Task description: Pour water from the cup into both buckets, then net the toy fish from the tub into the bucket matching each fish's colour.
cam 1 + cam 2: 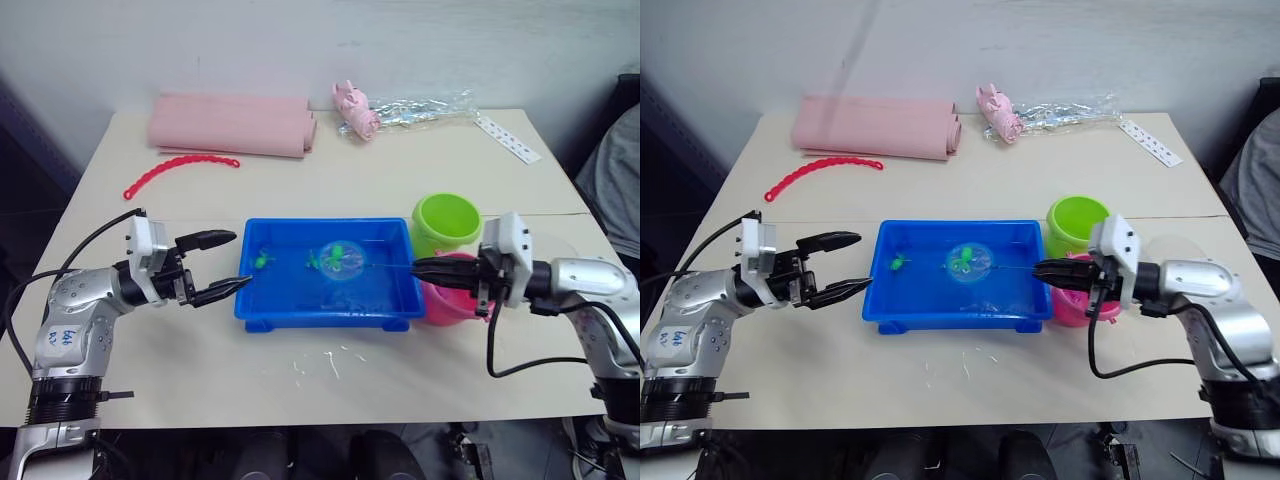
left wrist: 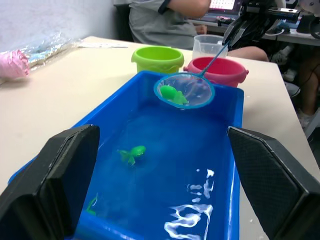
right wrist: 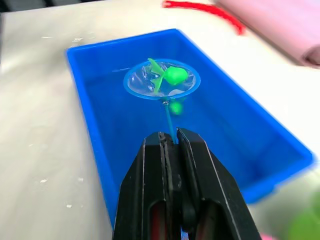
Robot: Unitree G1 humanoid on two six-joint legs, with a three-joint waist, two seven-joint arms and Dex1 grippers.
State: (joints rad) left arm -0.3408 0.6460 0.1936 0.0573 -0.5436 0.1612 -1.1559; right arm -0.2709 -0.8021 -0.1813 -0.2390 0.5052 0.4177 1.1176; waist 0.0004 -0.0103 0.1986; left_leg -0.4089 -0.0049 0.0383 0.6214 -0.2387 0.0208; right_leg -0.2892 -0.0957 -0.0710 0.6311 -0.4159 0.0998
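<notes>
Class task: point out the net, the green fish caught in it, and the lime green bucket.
net (image 2: 186, 91), left wrist view, on its mesh.
green fish (image 2: 172, 93), left wrist view, on its body.
lime green bucket (image 1: 446, 226), left eye view, on its wall.

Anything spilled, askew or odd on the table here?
Small white specks or droplets dot the beige table just in front of the shallow blue plastic tub, possibly splashed water. Nothing else looks tipped or damaged.

Tub (image 1: 325, 310): centre of tabletop (image 1: 200, 360), near front edge.
Buckets: right of tub; one (image 1: 445, 222) behind, other (image 1: 450, 300) in front, touching.
Net (image 2: 184, 90): over tub, one fish (image 2: 172, 93) in it.
Second fish (image 2: 132, 152): in tub, left part.
Cup (image 2: 207, 46): beyond buckets.
Folded cloth (image 1: 232, 125): back left.
Chain (image 1: 180, 170): before cloth.
</notes>
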